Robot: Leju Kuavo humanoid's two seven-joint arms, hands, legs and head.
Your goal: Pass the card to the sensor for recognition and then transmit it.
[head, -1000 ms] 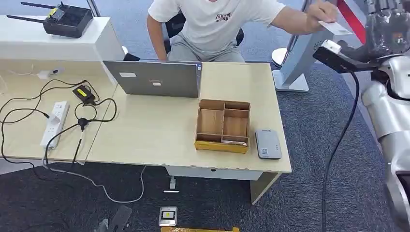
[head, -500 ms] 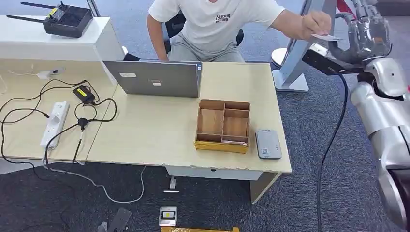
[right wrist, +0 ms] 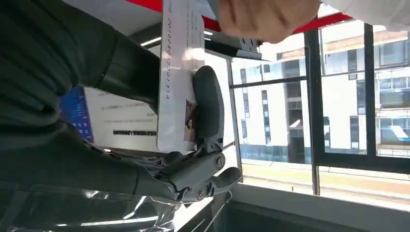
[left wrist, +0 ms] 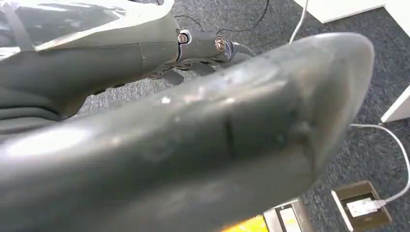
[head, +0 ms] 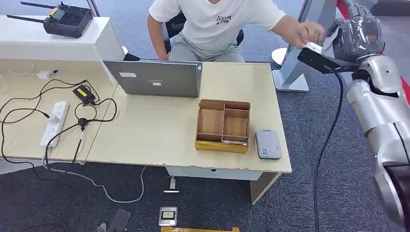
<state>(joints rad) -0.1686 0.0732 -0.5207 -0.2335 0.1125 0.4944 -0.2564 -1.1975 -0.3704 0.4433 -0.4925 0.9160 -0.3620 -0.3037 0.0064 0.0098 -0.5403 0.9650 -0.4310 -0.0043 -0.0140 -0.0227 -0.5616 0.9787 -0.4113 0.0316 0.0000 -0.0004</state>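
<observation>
Risk of a dropped card point(right wrist: 178, 77) stood highest at handover, since my right hand point(head: 355, 36) pinched it between thumb and fingers beside the person's hand point(head: 304, 33), well away from the sensor point(head: 268, 143) on the desk point(head: 145, 130).

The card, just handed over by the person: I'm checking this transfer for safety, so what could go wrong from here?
1. The person's hand is beside the card while the right hand grips it; a bump could shift or drop it.
2. The grip is far from the sensor on the desk; the card might slip on the way.
</observation>
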